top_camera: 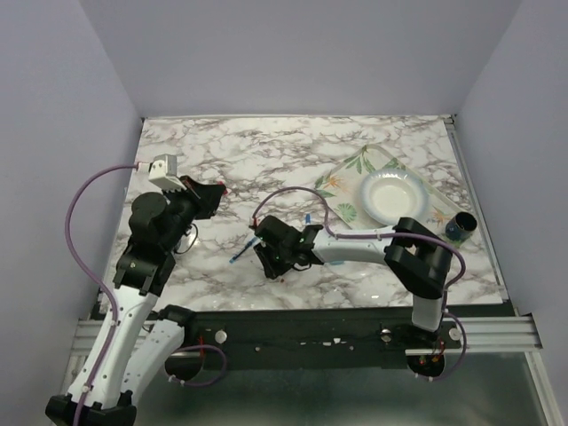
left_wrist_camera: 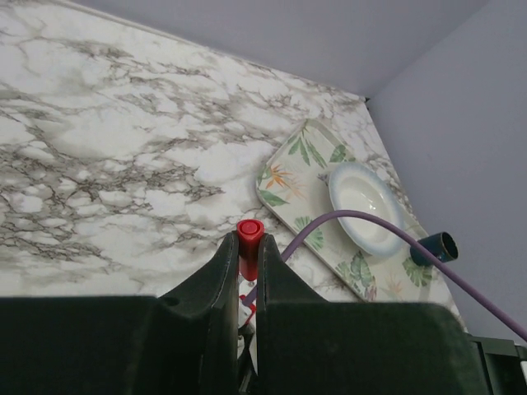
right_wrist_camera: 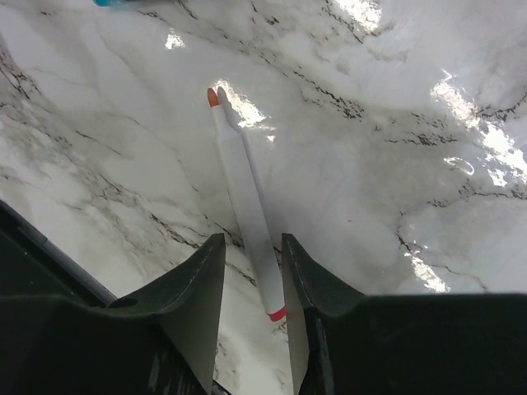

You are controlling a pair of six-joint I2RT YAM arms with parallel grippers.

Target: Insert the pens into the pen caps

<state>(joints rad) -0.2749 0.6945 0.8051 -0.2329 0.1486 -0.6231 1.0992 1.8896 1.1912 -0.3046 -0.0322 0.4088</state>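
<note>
Top view looks down from behind; wrist views sit low, sharing the marble table (top_camera: 266, 151).

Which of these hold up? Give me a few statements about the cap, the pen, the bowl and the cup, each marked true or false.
1. The left fingers are shut on a red cap. True.
2. A white pen with a red tip sits between the right fingers. True.
3. The red cap is already on the white pen. False: the cap is at the left arm and the pen at the right, well apart.
4. The white bowl stands on bare marble. False: it stands on the floral tray.
5. The dark cup sits on the left side. False: it sits on the right, past the tray.
</note>
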